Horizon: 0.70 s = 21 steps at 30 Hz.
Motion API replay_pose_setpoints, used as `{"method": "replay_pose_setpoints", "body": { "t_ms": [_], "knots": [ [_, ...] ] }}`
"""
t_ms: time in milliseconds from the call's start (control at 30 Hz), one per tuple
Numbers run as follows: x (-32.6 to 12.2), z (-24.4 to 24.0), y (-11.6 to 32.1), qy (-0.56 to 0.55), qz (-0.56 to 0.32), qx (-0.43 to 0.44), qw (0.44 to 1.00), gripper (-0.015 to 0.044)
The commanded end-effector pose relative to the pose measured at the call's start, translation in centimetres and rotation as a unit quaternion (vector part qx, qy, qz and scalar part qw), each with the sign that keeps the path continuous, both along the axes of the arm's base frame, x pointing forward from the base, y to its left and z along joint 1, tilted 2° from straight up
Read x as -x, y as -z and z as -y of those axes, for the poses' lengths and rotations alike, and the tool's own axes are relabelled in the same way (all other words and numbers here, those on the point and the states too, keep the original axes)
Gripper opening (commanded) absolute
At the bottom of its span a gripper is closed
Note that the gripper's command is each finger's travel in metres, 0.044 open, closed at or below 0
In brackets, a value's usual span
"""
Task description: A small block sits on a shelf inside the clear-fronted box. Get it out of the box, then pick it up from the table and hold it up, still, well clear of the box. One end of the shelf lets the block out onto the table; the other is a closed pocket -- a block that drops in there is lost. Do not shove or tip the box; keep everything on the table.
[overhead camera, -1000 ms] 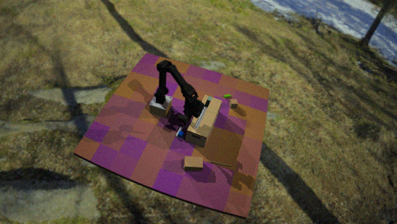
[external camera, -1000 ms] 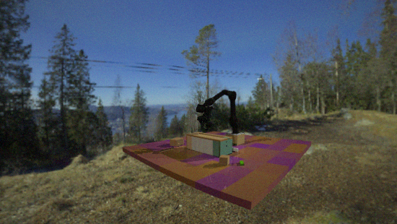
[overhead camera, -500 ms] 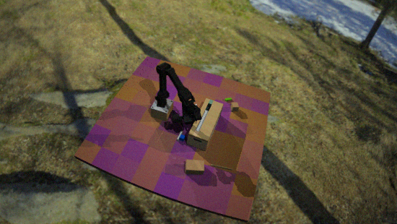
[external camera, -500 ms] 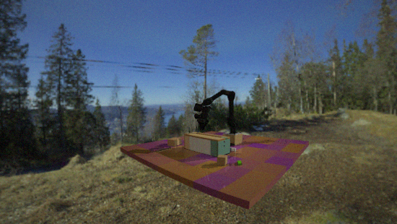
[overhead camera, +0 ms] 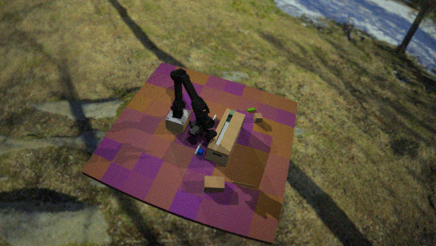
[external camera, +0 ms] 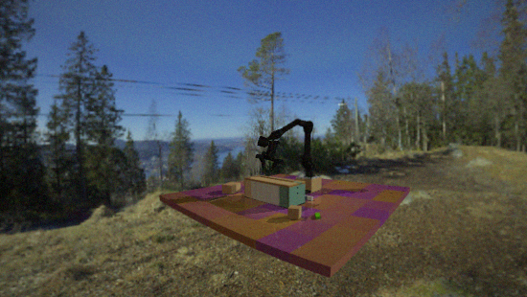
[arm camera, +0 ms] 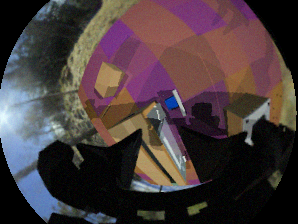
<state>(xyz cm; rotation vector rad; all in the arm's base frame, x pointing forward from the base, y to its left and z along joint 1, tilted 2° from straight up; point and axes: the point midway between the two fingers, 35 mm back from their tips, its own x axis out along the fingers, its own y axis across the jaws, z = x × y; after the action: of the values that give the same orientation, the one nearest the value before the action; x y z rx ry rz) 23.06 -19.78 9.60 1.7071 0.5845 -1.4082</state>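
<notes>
Blue block (overhead camera: 200,151) lies on the table at the box's (overhead camera: 227,135) near end, at six o'clock from the part-open, unladen claw (overhead camera: 201,132).

The small block (overhead camera: 200,151) lies on the table (overhead camera: 131,178) just beside the box (overhead camera: 227,136), near its end.
</notes>
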Motion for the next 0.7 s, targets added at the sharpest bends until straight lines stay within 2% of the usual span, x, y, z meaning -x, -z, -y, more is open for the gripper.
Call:
{"method": "replay_pose_setpoints", "body": {
  "t_ms": [0, 133, 667],
  "knots": [
    [0.94, 0.47, -0.80, 0.410, 0.115, -0.156, 0.891, 0.0285],
    [1.05, 0.57, -0.94, 0.488, 0.131, -0.189, 0.842, 0.0285],
    [1.05, 0.57, -0.94, 0.489, 0.131, -0.189, 0.841, 0.0285]
  ]
}}
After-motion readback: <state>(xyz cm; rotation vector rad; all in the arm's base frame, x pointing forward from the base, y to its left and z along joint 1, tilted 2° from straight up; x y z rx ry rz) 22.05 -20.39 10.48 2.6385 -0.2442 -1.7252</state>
